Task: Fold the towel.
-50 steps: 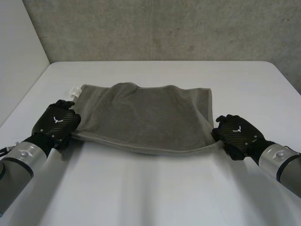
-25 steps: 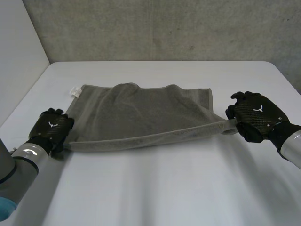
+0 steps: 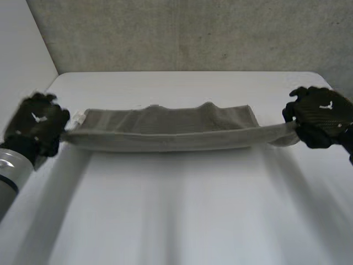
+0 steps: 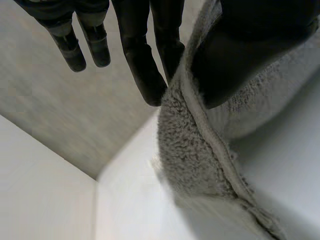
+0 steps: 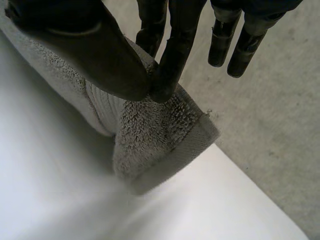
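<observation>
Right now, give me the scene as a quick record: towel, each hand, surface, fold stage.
cloth: grey terry-cloth towel, taut between both hands, near edge off the table, far edge seemingly on it
left hand: black left hand, thumb and fingers pinch one near corner
right hand: black right hand, thumb and fingers pinch the other near corner
surface: white table
stage: near edge not yet laid over far edge

The grey towel (image 3: 171, 132) hangs stretched between both hands above the white desk (image 3: 182, 215), sagging slightly in its middle; the left hand (image 3: 36, 124) holds one end; the right hand (image 3: 320, 116) holds the other; a concrete wall (image 3: 193, 33) stands behind.
</observation>
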Tool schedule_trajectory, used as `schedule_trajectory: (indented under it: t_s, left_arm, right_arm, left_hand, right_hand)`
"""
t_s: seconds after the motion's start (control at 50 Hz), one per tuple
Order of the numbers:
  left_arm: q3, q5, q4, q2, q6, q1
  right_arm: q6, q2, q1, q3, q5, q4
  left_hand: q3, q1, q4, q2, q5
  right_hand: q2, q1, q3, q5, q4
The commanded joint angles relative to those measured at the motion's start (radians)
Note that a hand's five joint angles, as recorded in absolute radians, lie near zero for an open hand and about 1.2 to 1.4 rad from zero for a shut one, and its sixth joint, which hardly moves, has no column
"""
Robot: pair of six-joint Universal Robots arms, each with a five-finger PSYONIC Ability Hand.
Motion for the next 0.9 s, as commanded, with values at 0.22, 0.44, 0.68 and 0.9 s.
schedule_trajectory:
  t_s: [0.22, 0.44, 0.68, 0.9]
  left_arm:
    - [0.014, 0.073, -0.117, 0.186, -0.060, 0.084]
    - [0.125, 0.136, -0.109, -0.104, -0.052, 0.091]
    - [0.476, 0.127, -0.120, -0.523, -0.028, 0.032]
    - [0.700, 0.084, -0.109, -0.729, -0.023, -0.001]
  right_arm:
    - [-0.007, -0.129, 0.005, -0.188, -0.045, 0.247]
    - [-0.152, 0.132, 0.020, -0.251, -0.018, 0.250]
    - [-0.175, 0.500, 0.133, -0.516, 0.085, 0.200]
    - [-0.093, 0.721, 0.204, -0.676, 0.174, 0.013]
  left_hand:
    - [-0.051, 0.094, -0.059, 0.050, 0.076]
    - [-0.051, 0.094, -0.059, 0.050, 0.076]
    - [-0.051, 0.094, -0.059, 0.050, 0.076]
    - [-0.051, 0.094, -0.059, 0.050, 0.076]
  right_hand:
    - [0.056, 0.064, -0.043, 0.052, -0.076]
    - [0.056, 0.064, -0.043, 0.052, -0.076]
    - [0.056, 0.064, -0.043, 0.052, -0.076]
    - [0.056, 0.064, -0.043, 0.052, -0.076]
